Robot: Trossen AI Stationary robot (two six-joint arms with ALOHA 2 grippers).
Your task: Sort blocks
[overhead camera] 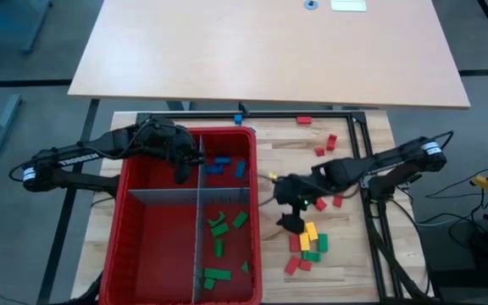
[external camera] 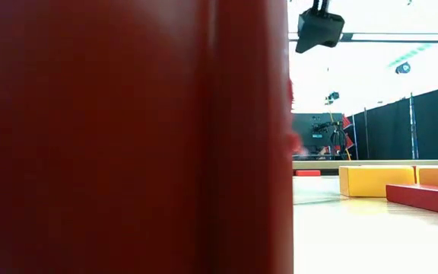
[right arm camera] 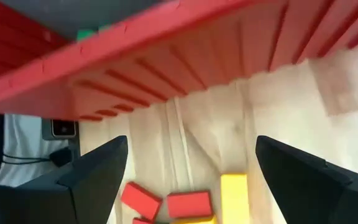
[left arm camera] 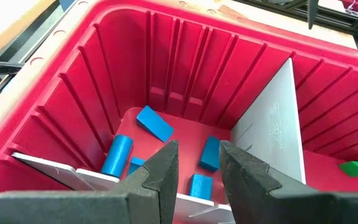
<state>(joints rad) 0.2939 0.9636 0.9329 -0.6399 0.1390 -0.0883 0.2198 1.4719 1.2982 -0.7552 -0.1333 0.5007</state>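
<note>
Blocks are lying in two places: some inside the red bin (overhead camera: 134,222), the rest loose on the wooden table (overhead camera: 346,254) to its right. On the left, the left gripper (overhead camera: 182,172) is hanging over the bin's far edge, near the divider (overhead camera: 200,222), and its wrist view is showing its fingers (left arm camera: 160,180) slightly apart with nothing between them. Below those fingers, blue blocks (left arm camera: 154,123) are lying in the far compartment just beside the grey divider. In the high view the same blue blocks are sitting in the bin's far right compartment, and green blocks (overhead camera: 219,227) are lying scattered in the near right compartment. Both left compartments are showing only red floor.

Further right, the right gripper (overhead camera: 290,222) is hovering low over the table just beside the bin's right wall, its fingers (right arm camera: 92,174) spread wide and holding nothing. A small heap of red blocks (right arm camera: 164,203), yellow blocks (overhead camera: 310,232) and a few green ones is lying directly at it. More red blocks are lying farther off toward the table's far right corner. The low view is showing mostly the bin's wall, with yellow and red blocks beside it.
</note>
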